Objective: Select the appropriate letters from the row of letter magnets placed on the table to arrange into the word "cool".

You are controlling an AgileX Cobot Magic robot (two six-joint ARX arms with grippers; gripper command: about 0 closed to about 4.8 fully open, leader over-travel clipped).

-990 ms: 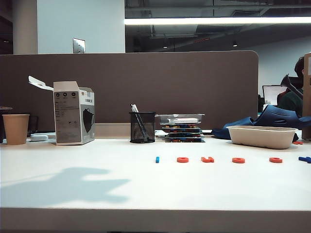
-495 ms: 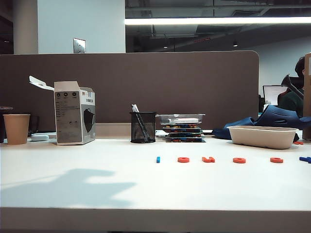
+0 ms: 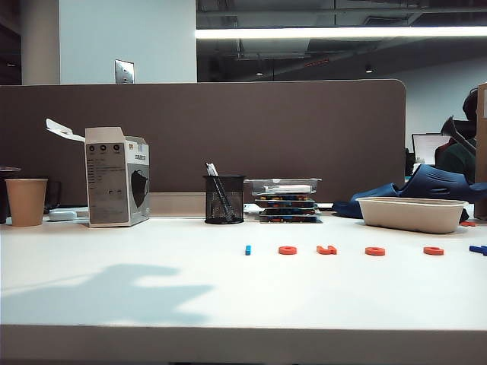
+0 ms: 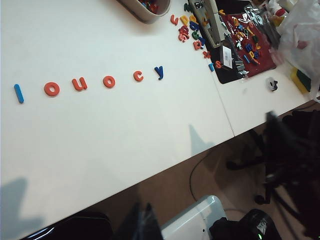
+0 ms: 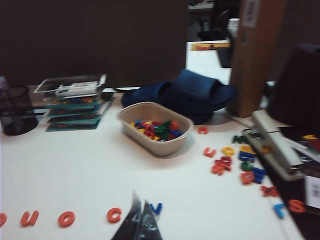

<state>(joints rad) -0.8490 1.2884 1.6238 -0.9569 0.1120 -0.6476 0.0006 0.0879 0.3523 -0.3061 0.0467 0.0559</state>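
The row of letter magnets lies on the white table (image 3: 114, 251): a bright-blue l (image 3: 247, 249), an orange-red o (image 3: 287, 249), a notched u (image 3: 326, 249), a second o (image 3: 374, 251) and a c (image 3: 433, 250). The left wrist view shows the same row, l (image 4: 18, 93), o (image 4: 51, 89), u, o (image 4: 109, 81), c (image 4: 138, 76). My left gripper (image 4: 142, 220) is shut and empty, off the table's front edge. My right gripper (image 5: 140, 206) is shut and empty, held well above table height. Neither gripper shows in the exterior view.
A beige tray (image 3: 411, 214) of spare letters stands behind the row's right end, with loose letters (image 5: 235, 160) and a stapler (image 5: 275, 145) beyond. A mesh pen cup (image 3: 224, 199), stacked cases (image 3: 285, 199), a carton (image 3: 116, 176) and a paper cup (image 3: 25, 201) line the back.
The arm's shadow on the left of the table has slid slightly to the right. The letters lie where they were.
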